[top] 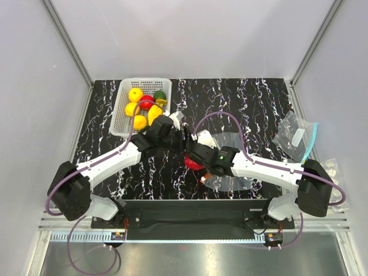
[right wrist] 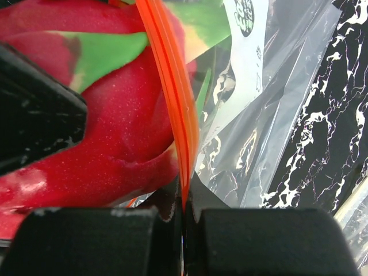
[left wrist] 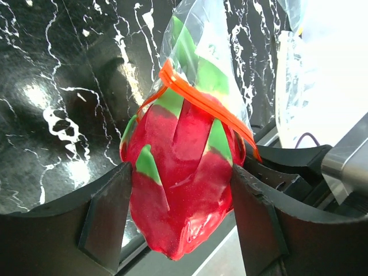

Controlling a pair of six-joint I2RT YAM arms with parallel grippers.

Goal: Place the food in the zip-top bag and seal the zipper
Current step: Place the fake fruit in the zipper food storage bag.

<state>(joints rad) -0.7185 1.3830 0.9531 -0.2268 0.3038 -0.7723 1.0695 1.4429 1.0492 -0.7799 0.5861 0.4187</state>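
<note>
My left gripper point(left wrist: 181, 221) is shut on the pink-red dragon fruit point(left wrist: 184, 167), one finger on each side of its body. The fruit's green leafy top pokes into the mouth of the clear zip-top bag point(left wrist: 201, 34), and the red-orange zipper point(left wrist: 195, 95) loops round the fruit. My right gripper point(right wrist: 184, 213) is shut on the zipper point(right wrist: 172, 98) edge, holding the bag point(right wrist: 276, 115) up beside the dragon fruit point(right wrist: 109, 132). From above, both grippers meet at mid-table over the fruit point(top: 194, 164) and bag point(top: 230, 142). More food, yellow-orange fruits point(top: 135, 94), lies in the basket.
A white mesh basket point(top: 119, 112) with several toy fruits stands at the back left. Another clear bag with a teal edge point(top: 296, 135) lies at the right side. Grey walls enclose the black marbled table point(top: 241, 98).
</note>
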